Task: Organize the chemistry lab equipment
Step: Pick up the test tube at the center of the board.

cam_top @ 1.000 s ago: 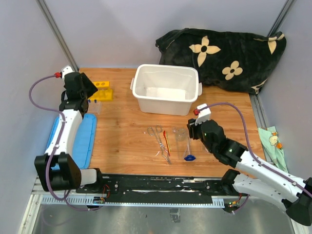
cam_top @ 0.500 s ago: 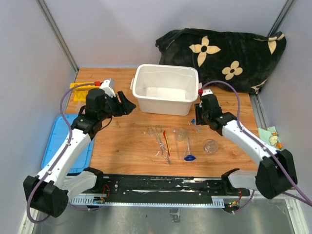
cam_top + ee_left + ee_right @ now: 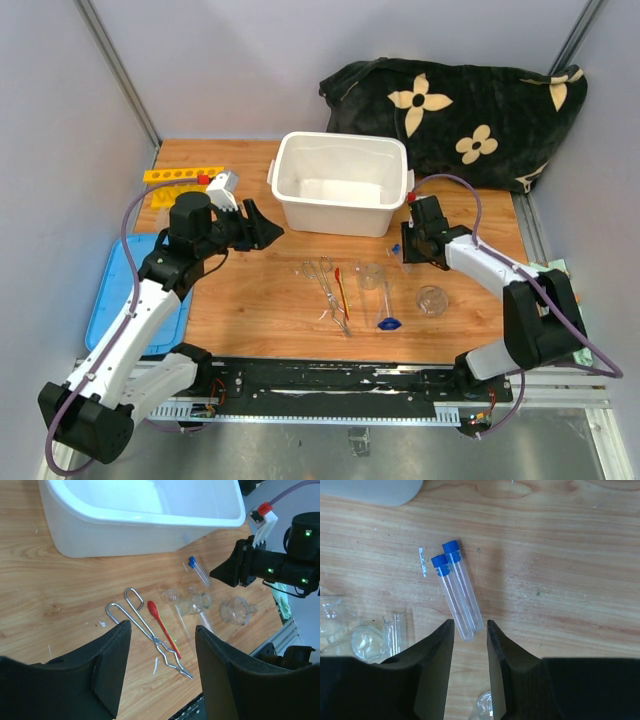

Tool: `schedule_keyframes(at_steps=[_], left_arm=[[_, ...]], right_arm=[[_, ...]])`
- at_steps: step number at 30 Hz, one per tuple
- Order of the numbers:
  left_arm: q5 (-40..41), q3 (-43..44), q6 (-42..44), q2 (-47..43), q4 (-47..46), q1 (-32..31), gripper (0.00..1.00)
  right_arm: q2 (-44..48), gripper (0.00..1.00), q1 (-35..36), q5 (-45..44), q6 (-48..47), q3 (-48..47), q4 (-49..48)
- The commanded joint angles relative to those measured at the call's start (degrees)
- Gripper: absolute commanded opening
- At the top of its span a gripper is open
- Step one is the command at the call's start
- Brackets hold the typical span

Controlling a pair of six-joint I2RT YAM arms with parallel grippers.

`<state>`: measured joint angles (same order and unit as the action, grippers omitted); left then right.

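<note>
Two blue-capped tubes [image 3: 457, 592] lie side by side on the wood, just right of the bin's front corner [image 3: 398, 250]. My right gripper [image 3: 470, 625] hovers over them, open, its fingertips flanking the tubes' clear lower ends. My left gripper [image 3: 162, 630] is open and empty in the air, left of the bin. Below it lie the metal tweezers [image 3: 150, 635] and the thin red tool [image 3: 161, 625]. A small beaker [image 3: 371, 275], a flask [image 3: 431, 299] and a blue-based glass piece [image 3: 389, 322] rest in the middle. The yellow rack [image 3: 183, 175] sits at the back left.
A white bin [image 3: 340, 183] stands at the back centre, with a blue tray on the table's left side. A black flowered blanket [image 3: 460, 110] fills the back right corner. In the left wrist view the right arm [image 3: 270, 565] reaches in at the right.
The left arm swung from the back left corner by the rack toward the middle. The right arm moved down to the tubes, uncovering the flask, and its jaws narrowed.
</note>
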<state>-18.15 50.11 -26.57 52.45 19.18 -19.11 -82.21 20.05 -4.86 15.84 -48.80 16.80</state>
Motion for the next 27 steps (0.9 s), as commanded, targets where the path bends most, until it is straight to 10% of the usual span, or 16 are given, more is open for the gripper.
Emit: schedule_keyframes(at_steps=[1,27], left_arm=[[-3.71,0.08,0.9,0.94,0.33,-0.45,0.58],[-4.25,-0.6,0.21,1.69,0.24,-0.47,0.58]], right_arm=[[-4.48,0.33,-0.84,1.69,0.19,0.07,-0.99],[-3.32,0.32,-2.34,0.82,0.47,1.69,-3.41]])
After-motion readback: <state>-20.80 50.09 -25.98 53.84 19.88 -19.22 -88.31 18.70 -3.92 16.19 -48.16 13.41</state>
